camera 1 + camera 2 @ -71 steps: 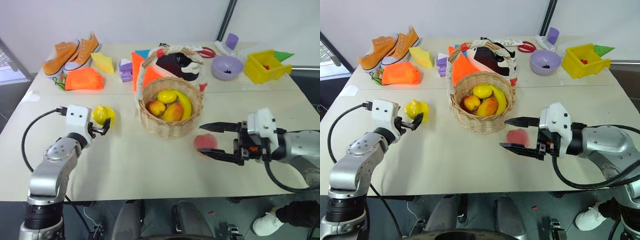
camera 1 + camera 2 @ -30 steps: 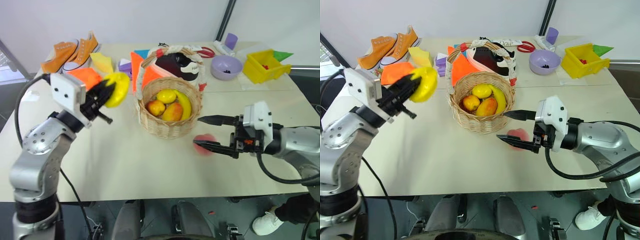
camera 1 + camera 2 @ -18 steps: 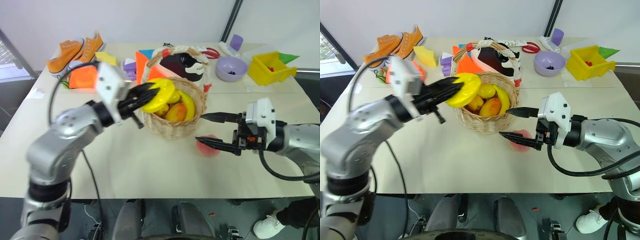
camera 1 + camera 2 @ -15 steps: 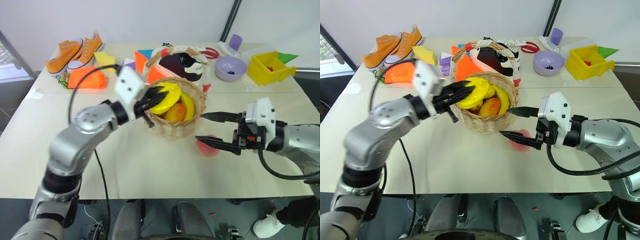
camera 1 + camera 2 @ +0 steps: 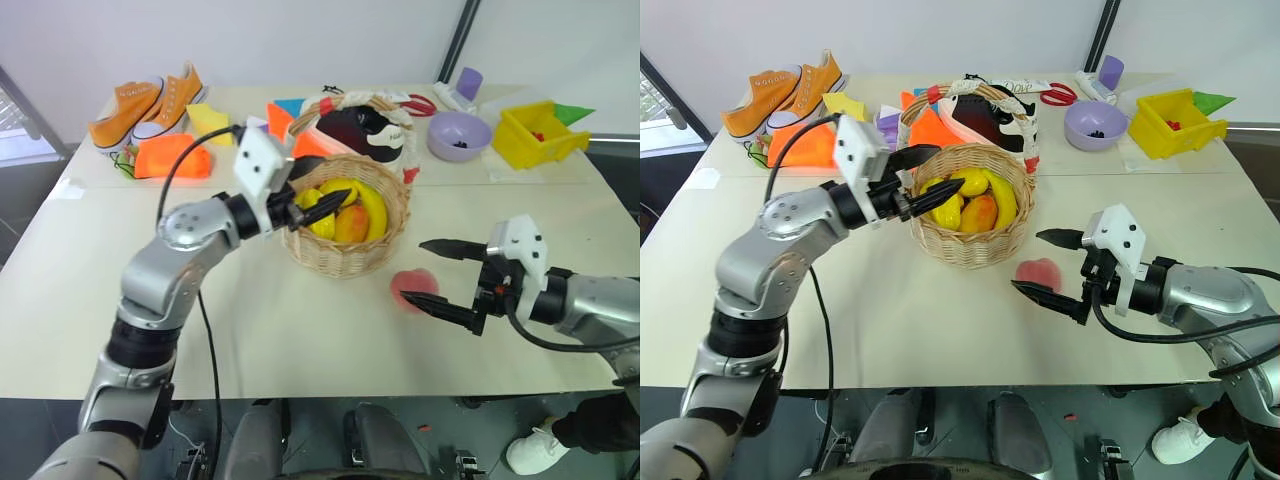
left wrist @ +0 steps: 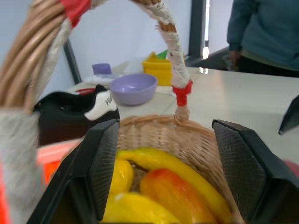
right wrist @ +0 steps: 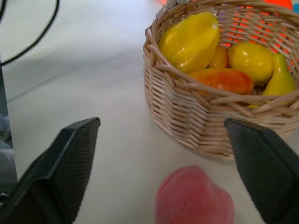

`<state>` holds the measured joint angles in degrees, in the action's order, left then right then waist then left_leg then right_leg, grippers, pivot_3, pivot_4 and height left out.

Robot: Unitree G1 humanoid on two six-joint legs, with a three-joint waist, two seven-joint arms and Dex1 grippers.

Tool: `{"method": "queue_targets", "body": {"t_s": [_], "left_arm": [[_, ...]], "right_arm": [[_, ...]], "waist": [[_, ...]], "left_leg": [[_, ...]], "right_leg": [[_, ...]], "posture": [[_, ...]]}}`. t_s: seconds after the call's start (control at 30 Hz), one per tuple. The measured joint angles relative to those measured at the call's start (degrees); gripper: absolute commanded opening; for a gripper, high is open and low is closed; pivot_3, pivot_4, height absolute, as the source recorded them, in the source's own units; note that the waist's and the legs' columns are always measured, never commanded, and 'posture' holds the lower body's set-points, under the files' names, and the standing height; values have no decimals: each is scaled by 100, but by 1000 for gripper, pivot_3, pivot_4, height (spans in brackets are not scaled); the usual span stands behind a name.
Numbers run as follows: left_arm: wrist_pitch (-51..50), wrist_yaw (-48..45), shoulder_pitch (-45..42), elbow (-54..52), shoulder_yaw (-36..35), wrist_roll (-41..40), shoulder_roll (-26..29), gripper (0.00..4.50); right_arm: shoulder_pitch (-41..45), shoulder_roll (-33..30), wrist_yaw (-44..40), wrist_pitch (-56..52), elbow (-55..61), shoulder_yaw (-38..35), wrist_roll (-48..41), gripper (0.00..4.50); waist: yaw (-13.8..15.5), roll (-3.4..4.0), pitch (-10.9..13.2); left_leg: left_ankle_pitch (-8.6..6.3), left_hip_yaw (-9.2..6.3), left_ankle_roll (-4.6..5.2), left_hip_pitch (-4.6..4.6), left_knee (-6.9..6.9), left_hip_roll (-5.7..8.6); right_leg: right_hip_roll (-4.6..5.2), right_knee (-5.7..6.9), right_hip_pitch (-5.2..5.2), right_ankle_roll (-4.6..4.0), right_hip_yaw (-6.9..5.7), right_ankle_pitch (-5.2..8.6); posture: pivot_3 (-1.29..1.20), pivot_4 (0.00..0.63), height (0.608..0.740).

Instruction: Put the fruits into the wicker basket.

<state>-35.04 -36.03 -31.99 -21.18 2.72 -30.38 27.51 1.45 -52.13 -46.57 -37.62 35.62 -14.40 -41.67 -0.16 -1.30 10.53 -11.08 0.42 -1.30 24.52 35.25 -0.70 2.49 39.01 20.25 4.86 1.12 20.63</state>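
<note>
The wicker basket stands mid-table with a banana, a lemon and other fruits inside. The yellow ridged starfruit lies in it against the rim on my left. My left gripper hovers level over that rim, open, and nothing sits between its fingers. The pink peach rests on the table just right of the basket. My right gripper is open low over the table, one fingertip on each side of the peach and clear of it.
Orange sneakers and an orange cloth bundle lie at the back left. A purple bowl and a yellow bin stand at the back right. A black-and-white item sits behind the basket. A person stands beyond the table.
My left gripper carried the starfruit right over the basket and opened; the starfruit now lies inside. My right gripper spread wider and sank slightly beside the peach.
</note>
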Motion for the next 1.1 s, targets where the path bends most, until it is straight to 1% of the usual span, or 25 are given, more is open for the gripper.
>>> {"method": "queue_targets", "body": {"t_s": [0.1, 0.2, 0.3, 0.37, 0.53, 0.57, 0.63, 0.67, 0.7, 0.73, 0.87, 0.93, 0.97, 1.0, 1.03, 1.07, 1.1], "left_arm": [[-179, -710, 706, -481, -475, -531, 829, 3527], [-220, -1220, 1235, -884, -681, -790, 1381, 3527], [-218, -1538, 1650, -1195, -680, -907, 1704, 3527], [-212, -1619, 1784, -1382, -635, -904, 1781, 3527], [-176, -1592, 1838, -1644, -372, -861, 1729, 3527], [-176, -1581, 1852, -1671, -325, -839, 1725, 3527], [-176, -1549, 1882, -1704, -289, -798, 1725, 3527], [-176, -1535, 1882, -1713, -282, -772, 1730, 3527], [-174, -1523, 1884, -1712, -253, -738, 1745, 3527], [-162, -1523, 1894, -1712, -226, -690, 1759, 3527], [55, -1477, 2021, -1565, -163, -371, 1756, 3527], [192, -1477, 2151, -1465, -182, -256, 1753, 3527], [255, -1477, 2263, -1397, -204, -241, 1746, 3527], [293, -1477, 2311, -1339, -204, -225, 1731, 3527], [358, -1468, 2395, -1265, -258, -217, 1698, 3527], [411, -1455, 2445, -1213, -282, -204, 1677, 3527], [481, -1443, 2513, -1135, -362, -183, 1649, 3527]], "right_arm": [[-261, 1, -109, 333, -203, 273, 508, 4466], [-245, 30, -149, 617, -472, 561, 943, 4466], [-143, 151, -103, 1011, -927, 923, 1499, 4466], [-70, 201, -83, 1235, -1249, 1095, 1826, 4466], [46, 506, -99, 1551, -1675, 1334, 2165, 4466], [52, 553, -100, 1564, -1731, 1387, 2228, 4237], [52, 615, -109, 1585, -1804, 1414, 2286, 3636], [52, 614, -112, 1592, -1804, 1411, 2292, 3221], [51, 615, -116, 1584, -1798, 1406, 2287, 2987], [47, 616, -115, 1564, -1782, 1398, 2279, 2911], [-72, 566, -179, 1350, -1517, 1102, 2058, 2911], [-165, 296, -431, 1027, -1140, 687, 1591, 2911], [-116, 122, -559, 818, -866, 393, 1220, 2911], [-13, 55, -610, 720, -686, 217, 1000, 2911], [282, 30, -592, 520, -489, 94, 679, 2911], [551, 41, -534, 433, -342, 53, 517, 2911], [1024, 159, -339, 325, -258, 133, 438, 2911]], "waist": [[-65, 1, 2], [-65, 2, 2], [-48, 1, 2], [-34, 2, 2], [-55, 2, 2], [-66, 2, 2], [-61, 4, 2], [-56, 4, 2], [-53, 4, 2], [-52, 4, 2], [-51, 4, 2], [-50, 16, 7], [-64, 16, 7], [-71, 16, 7], [-92, 15, 7], [-102, 16, 7], [-119, 13, 7]], "left_leg": [[0, 0, 0, 0, -4, 0], [0, 0, 0, -4, 0, -1], [0, 1, 0, -4, 1, 0], [0, 0, 0, -3, 0, 3], [0, 0, 0, -4, -1, 1], [0, 0, 0, -4, -2, 1], [0, 0, 0, -4, -2, 1], [0, 0, 0, -4, -2, 1], [0, 0, 0, -4, -1, 1], [0, 0, 0, -4, -1, 1], [0, 0, 0, -4, -2, 1], [-1, 2, 1, -3, -2, 1], [-1, 2, 1, -4, -2, -1], [-1, 1, 1, -5, -3, -4], [-1, 1, 1, -8, -3, -10], [-1, 1, 1, -10, -3, -11], [-1, 1, 1, -13, -4, -13]], "right_leg": [[1, -1, 2, -1, 0, 1], [3, -1, -4, -1, 1, 1], [7, -1, -4, -2, 1, 1], [9, -2, -4, -3, 1, 2], [7, -1, -3, -3, 1, 1], [6, 0, -2, -3, 2, 1], [6, 1, -2, -3, 1, 1], [6, 1, -2, -2, 0, 1], [6, 1, -3, -2, 0, 1], [6, 0, -3, -2, 1, 1], [6, 1, -2, -2, 0, 1], [8, 0, -2, -2, 2, 1], [7, 0, -2, -2, 2, 1], [6, 0, -2, -3, 1, 1], [3, 1, -2, -4, 1, 0], [2, 2, -2, -6, 1, -1], [-1, 2, -4, -8, 1, -2]], "posture": [[0, 150, 733], [0, 150, 733], [0, 150, 733], [0, 150, 733], [0, 150, 733], [0, 150, 733], [0, 150, 733], [0, 150, 733], [0, 150, 733], [0, 150, 733], [0, 150, 733], [0, 150, 733], [0, 150, 733], [0, 150, 733], [0, 150, 733], [0, 150, 733], [0, 150, 733]]}}
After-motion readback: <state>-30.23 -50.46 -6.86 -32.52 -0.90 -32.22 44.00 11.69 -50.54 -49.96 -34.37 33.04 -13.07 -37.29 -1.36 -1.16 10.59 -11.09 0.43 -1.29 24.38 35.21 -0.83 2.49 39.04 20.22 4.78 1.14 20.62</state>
